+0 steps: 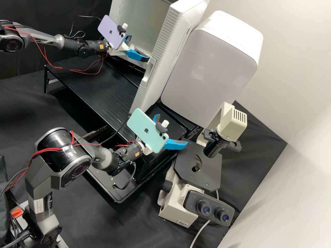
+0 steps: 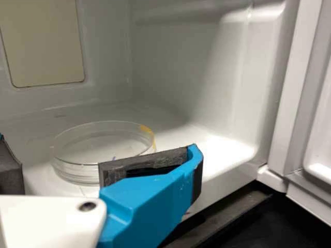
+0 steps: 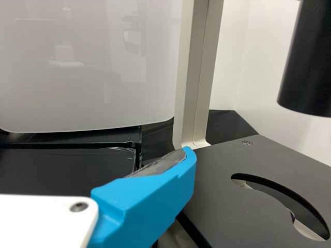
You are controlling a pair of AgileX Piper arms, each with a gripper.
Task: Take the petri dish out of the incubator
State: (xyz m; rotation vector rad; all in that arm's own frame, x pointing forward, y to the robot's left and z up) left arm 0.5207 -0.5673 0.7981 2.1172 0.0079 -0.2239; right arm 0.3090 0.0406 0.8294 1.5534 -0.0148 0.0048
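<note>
High view, left gripper (image 1: 138,46): I see it at 11 o'clock, at the mouth of the open incubator (image 1: 138,17), its blue fingers apart with nothing between them
High view, door (image 1: 165,51): ribbed and white, swung open, standing at 3 o'clock from that gripper
High view, right gripper (image 1: 171,131): near the middle of the bench, low in front of a smooth white box (image 1: 210,65), fingers spread and holding nothing
High view, microscope (image 1: 193,203): at 5 o'clock, its black stage (image 1: 200,165) just beside the right gripper
High view, shelf (image 1: 96,86): black, running from 10 o'clock down towards 6, beneath both arms
Left wrist view, petri dish (image 2: 103,147): clear, lying flat on the white incubator floor inside the chamber, an amber mark at its rim
Left wrist view, fingers (image 2: 155,196): one blue finger sits in front of the dish, the other's grey pad (image 2: 8,170) well apart from it; the dish is not gripped
Right wrist view, finger (image 3: 150,196): I see it just beside the edge of the black stage (image 3: 248,196), the white box's frosted face (image 3: 77,62) beyond
</note>
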